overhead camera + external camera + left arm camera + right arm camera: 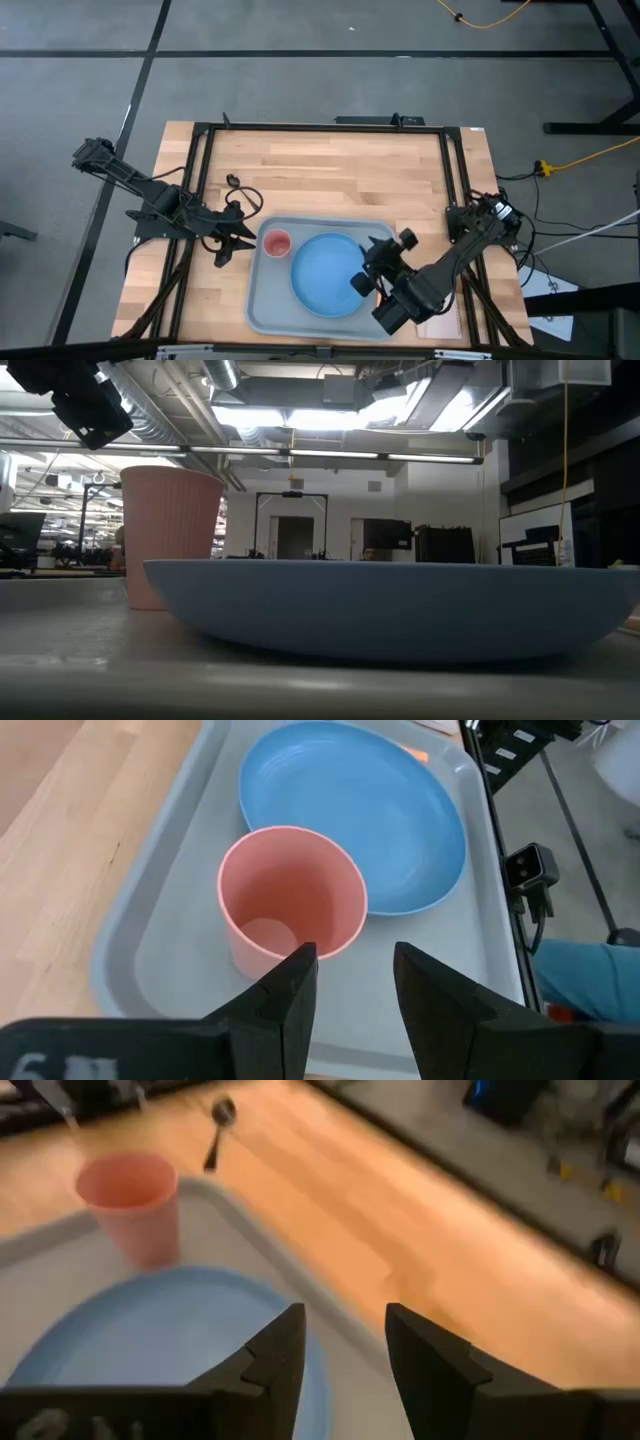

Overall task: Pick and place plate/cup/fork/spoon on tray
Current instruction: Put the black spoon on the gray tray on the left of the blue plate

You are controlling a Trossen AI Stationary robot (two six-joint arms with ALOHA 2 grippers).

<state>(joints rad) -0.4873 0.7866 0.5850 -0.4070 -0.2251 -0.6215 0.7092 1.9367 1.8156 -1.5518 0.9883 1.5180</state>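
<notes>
The tray (pixel 262 312) lies on the near middle of the wooden worktop (pixel 330 170), with the plate (pixel 325 275) resting flat in its centre and the cup (pixel 276 243) standing upright in its far left corner, just beside the plate's rim. The left hand (pixel 232 245) sits at the tray's left edge, just beside the cup and apart from it; in its wrist view its fingers (pixel 290 1005) stand parted and empty, with the cup (pixel 290 900) straight ahead of them and the plate (pixel 360 810) beyond it. The right hand (pixel 368 272) hangs over the right part of the plate, fingers (pixel 275 1360) spread and empty, the plate (pixel 150 1340) under and ahead of them, the cup (pixel 130 1200) farther off on the tray (pixel 250 1230). The spoon (pixel 218 1128) lies on the bare wood past the tray's far left corner, close to the left hand and well clear of the right; in the high view it shows as a dark shape (pixel 236 186). An orange sliver, probably the fork (pixel 378 295), peeks out beside the plate's right rim under the right arm
</notes>
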